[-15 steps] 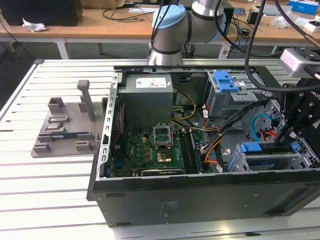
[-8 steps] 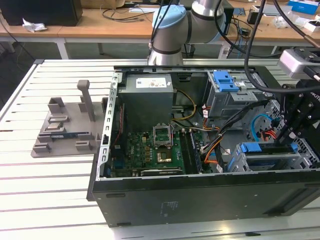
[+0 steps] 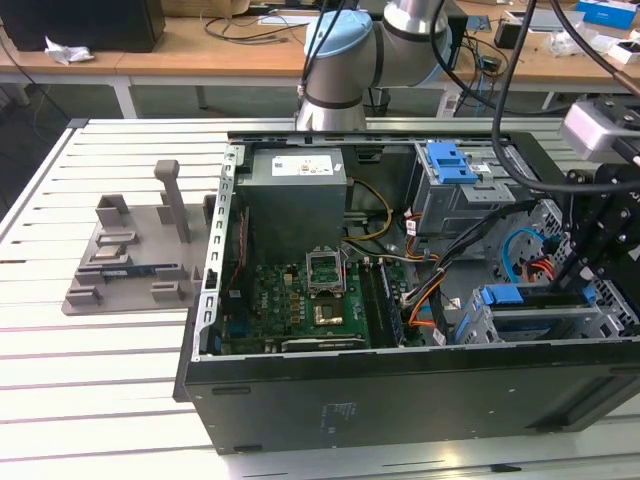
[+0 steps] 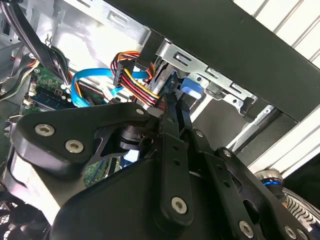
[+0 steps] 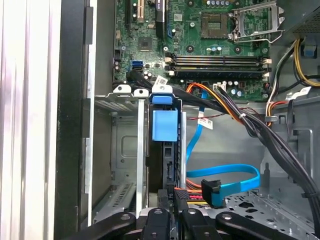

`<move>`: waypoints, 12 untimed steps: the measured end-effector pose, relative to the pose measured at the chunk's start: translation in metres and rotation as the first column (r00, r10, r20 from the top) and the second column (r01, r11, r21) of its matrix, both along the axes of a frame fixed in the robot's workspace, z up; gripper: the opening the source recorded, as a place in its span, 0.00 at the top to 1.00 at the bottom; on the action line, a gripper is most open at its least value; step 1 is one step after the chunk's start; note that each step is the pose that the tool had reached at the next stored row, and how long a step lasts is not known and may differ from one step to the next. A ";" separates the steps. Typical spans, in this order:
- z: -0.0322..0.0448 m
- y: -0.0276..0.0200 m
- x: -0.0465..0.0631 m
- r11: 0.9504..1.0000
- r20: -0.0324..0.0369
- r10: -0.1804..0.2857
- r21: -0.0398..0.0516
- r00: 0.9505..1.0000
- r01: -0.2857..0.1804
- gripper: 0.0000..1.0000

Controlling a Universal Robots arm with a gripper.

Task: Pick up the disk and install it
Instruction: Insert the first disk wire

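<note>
An open black computer case (image 3: 400, 400) lies on a white slatted surface (image 3: 90, 400), its green motherboard (image 3: 300, 310) and grey power supply (image 3: 297, 185) exposed. The robot's black gripper (image 3: 600, 235) hangs over the drive cage (image 3: 540, 320) at the exterior view's right, beside blue-railed bays. A grey fixture (image 3: 135, 255) sits at the exterior view's left.

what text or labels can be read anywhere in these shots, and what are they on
None can be read.
White label on the power supply: print too small.
Sticker on the case's outer side panel: too blurred.
White tags on the cables: no legible characters.
Motherboard markings: too small.
</note>
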State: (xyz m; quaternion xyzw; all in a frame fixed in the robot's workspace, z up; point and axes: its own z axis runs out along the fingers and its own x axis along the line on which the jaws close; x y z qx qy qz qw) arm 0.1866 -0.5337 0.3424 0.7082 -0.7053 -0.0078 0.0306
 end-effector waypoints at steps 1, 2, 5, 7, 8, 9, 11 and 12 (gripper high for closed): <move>-0.0009 -0.0007 0.000 1.000 0.000 0.000 0.001 1.000 0.000 0.84; -0.0017 -0.0011 0.000 1.000 0.000 0.000 0.001 1.000 0.000 0.84; -0.0039 -0.0012 0.000 1.000 0.000 0.000 0.000 1.000 0.000 0.84; -0.0045 -0.0004 0.000 1.000 0.000 0.000 0.000 1.000 0.000 0.84; -0.0046 0.0011 0.000 1.000 0.000 0.000 0.000 1.000 0.000 0.84; -0.0049 0.0043 0.000 1.000 0.000 0.000 0.000 1.000 0.000 0.84; -0.0050 0.0044 0.000 1.000 0.000 0.000 0.000 1.000 0.000 0.84; -0.0051 0.0045 0.000 1.000 0.000 0.000 0.000 1.000 0.000 0.84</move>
